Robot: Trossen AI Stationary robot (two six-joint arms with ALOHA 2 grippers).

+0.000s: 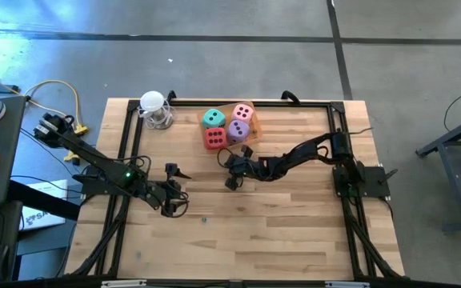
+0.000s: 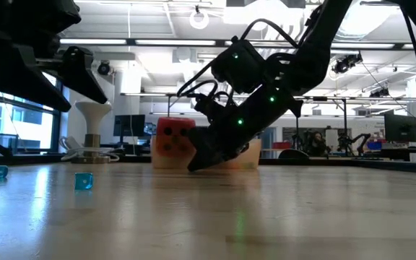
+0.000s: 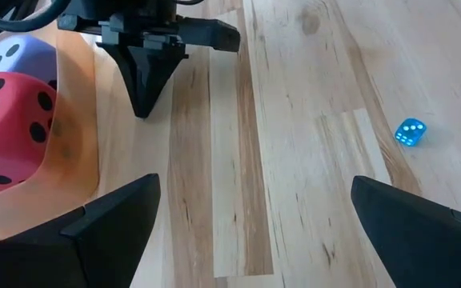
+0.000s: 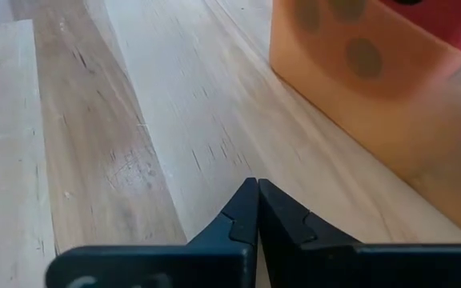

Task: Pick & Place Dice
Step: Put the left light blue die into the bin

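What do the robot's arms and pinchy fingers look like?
Both arms are dark, jointed and thin, with little green lights glowing on them. The left gripper has two black wedge-shaped fingers. The right gripper has black pointed fingers. Black cables loop along the right arm.

From my station the scene was bright and evenly lit. In the low view, ceiling lamps (image 2: 199, 17) glared behind the arms, which showed as dark silhouettes, and the near table (image 2: 215, 217) was blurred. The floor (image 1: 22, 40) had bluish glare in the overhead view. Shadows were soft.
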